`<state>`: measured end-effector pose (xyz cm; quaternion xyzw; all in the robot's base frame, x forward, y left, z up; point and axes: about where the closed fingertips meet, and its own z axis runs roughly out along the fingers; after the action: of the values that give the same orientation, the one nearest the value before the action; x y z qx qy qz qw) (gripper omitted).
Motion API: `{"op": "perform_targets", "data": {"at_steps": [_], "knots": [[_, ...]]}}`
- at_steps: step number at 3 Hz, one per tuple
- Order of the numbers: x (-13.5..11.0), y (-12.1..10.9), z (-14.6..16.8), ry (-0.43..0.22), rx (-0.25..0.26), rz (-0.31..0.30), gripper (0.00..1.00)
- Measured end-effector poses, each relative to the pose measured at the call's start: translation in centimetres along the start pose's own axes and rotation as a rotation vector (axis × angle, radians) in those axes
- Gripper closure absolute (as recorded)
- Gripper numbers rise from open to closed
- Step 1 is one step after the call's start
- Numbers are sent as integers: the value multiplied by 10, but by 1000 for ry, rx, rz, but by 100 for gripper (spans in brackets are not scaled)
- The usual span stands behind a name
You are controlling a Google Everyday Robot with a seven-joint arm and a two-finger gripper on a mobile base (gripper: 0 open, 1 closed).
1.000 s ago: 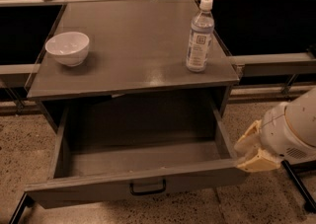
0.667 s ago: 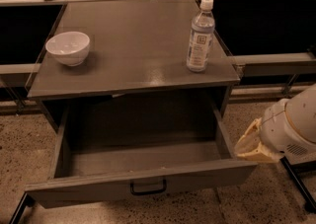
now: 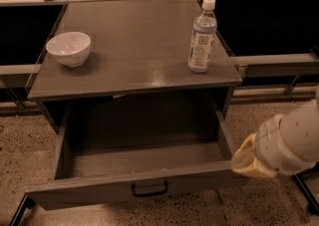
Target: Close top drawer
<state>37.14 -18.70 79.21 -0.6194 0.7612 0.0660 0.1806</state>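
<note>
The top drawer (image 3: 99, 193) stands pulled far out beneath the cabinet top (image 3: 134, 56), its front near the lower edge; speckled floor (image 3: 269, 115) lies to its right. The gripper (image 3: 247, 160) sits at its near right corner, clenched.

This looks like an office or test-lab corner: a plain grey cabinet (image 3: 139, 46) with its top drawer (image 3: 134, 190) pulled out stands on a speckled polished floor (image 3: 259, 115) before metal rails (image 3: 279, 63), with the robot's gripper (image 3: 246, 160) just beside the drawer's right front corner.
</note>
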Motion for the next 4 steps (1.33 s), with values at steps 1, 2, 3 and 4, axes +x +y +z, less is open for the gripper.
{"op": "perform_targets", "data": {"at_steps": [1, 2, 3, 4], "knots": [[-8, 37, 54, -4, 3, -98, 100], [-10, 70, 136, -6, -12, -163, 100], [-19, 72, 171, -19, 24, -199, 100], [-30, 51, 188, -27, 72, -219, 98]]}}
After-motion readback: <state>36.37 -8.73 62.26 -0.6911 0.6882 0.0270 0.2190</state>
